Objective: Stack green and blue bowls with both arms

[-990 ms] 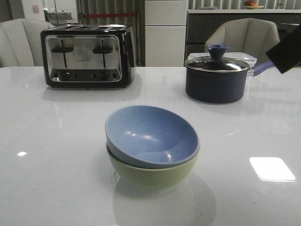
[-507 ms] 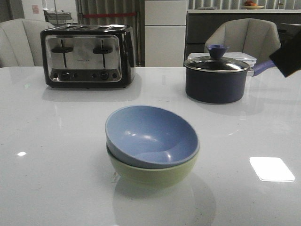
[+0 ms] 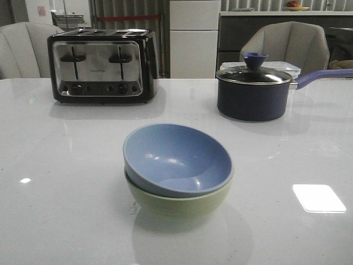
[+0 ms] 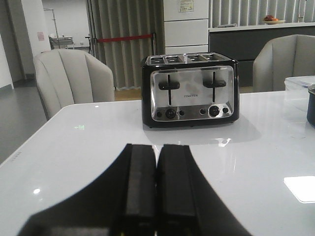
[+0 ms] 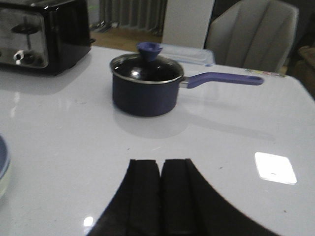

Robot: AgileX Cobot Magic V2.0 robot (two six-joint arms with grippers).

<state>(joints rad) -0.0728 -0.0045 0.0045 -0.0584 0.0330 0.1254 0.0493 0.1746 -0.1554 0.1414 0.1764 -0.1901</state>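
The pale blue bowl [image 3: 177,157] sits nested inside the pale green bowl [image 3: 182,203] in the middle of the white table [image 3: 55,165], tilted a little. Neither arm shows in the front view. My left gripper [image 4: 157,147] is shut and empty, held over the table and facing the toaster. My right gripper [image 5: 161,162] is shut and empty, held over the table in front of the saucepan. A sliver of the blue bowl's rim [image 5: 3,157] shows at the edge of the right wrist view.
A black and chrome toaster [image 3: 102,66] stands at the back left, also in the left wrist view [image 4: 191,88]. A dark lidded saucepan [image 3: 253,91] with a purple handle stands at the back right, also in the right wrist view [image 5: 145,86]. Chairs stand behind the table.
The black right arm at the front view's right edge has drawn back out of the frame, uncovering the saucepan's handle. The bowls have not moved.
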